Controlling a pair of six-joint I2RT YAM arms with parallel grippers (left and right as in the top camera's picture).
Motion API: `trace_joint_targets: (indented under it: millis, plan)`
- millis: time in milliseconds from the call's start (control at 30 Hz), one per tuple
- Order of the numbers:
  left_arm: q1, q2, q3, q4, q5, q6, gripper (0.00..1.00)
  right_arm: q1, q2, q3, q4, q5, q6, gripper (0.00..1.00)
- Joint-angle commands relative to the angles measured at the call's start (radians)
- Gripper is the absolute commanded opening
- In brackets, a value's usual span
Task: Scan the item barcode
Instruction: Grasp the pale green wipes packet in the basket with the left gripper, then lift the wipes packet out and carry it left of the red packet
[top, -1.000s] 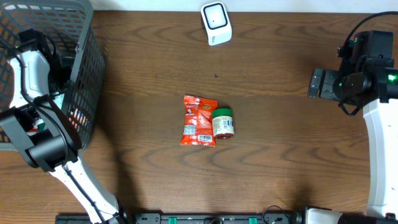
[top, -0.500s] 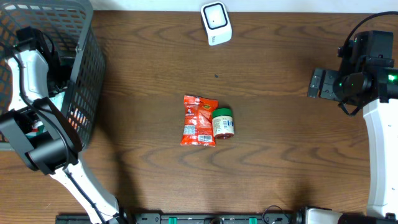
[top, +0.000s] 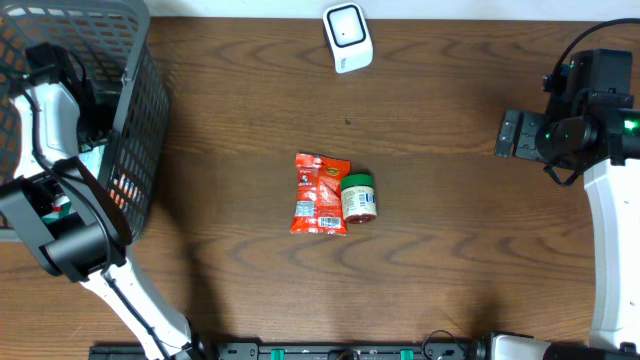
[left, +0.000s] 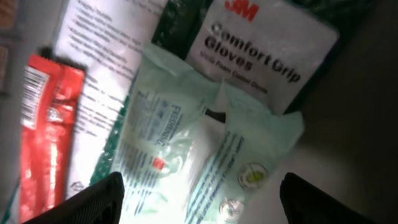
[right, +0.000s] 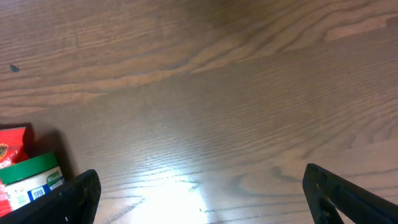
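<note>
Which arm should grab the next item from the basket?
Left. The left gripper is open inside the basket, jaws either side of a pale green packet. The right gripper, also open, hangs over the table far from it.

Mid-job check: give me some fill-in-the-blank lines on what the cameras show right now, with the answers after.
1. The left gripper hangs with open jaws inside the ____.
2. On the table, the jar beside the red packet has a ____ lid.
3. The pack below that gripper reads "Comfort Grip ____".
4. The scanner is ____ in colour.

Missing words: basket; green; Gloves; white.
</note>
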Motion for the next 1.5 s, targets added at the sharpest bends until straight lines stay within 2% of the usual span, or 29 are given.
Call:
trace_joint_targets:
  millis: [0,100,400,567,600,667,867,1133,1267,1467]
  plan:
    - [-0.001,0.001,-0.063,0.034,-0.013,0.017,0.8,-0.002,-0.001,0.01,0.002,0.009,0.015,0.99]
    - [-0.001,0.003,-0.094,0.068,-0.012,0.016,0.74,-0.002,-0.001,0.01,0.002,0.009,0.014,0.99]
    - [0.001,-0.03,-0.079,0.072,-0.013,0.016,0.33,-0.002,-0.001,0.01,0.002,0.009,0.014,0.99]
    - [0.001,-0.108,-0.077,0.072,-0.013,0.016,0.25,-0.002,-0.001,0.01,0.002,0.009,0.014,0.99]
    - [0.001,-0.13,-0.077,0.072,-0.013,0.016,0.15,-0.002,-0.001,0.01,0.002,0.009,0.015,0.99]
    - [0.001,-0.172,-0.077,0.074,-0.013,0.016,0.08,-0.002,-0.001,0.01,0.002,0.009,0.014,0.99]
    - [0.001,-0.362,-0.077,0.099,-0.013,-0.009,0.07,-0.002,-0.001,0.01,0.002,0.009,0.015,0.99]
    - [-0.005,-0.627,-0.077,0.101,-0.011,-0.132,0.07,-0.002,-0.001,0.01,0.002,0.009,0.015,0.99]
    - [-0.053,-0.771,-0.077,0.07,0.043,-0.154,0.08,-0.002,-0.001,0.01,0.002,0.009,0.014,0.99]
    - [-0.171,-0.905,-0.077,0.022,0.041,-0.169,0.07,-0.002,-0.001,0.01,0.002,0.009,0.015,0.99]
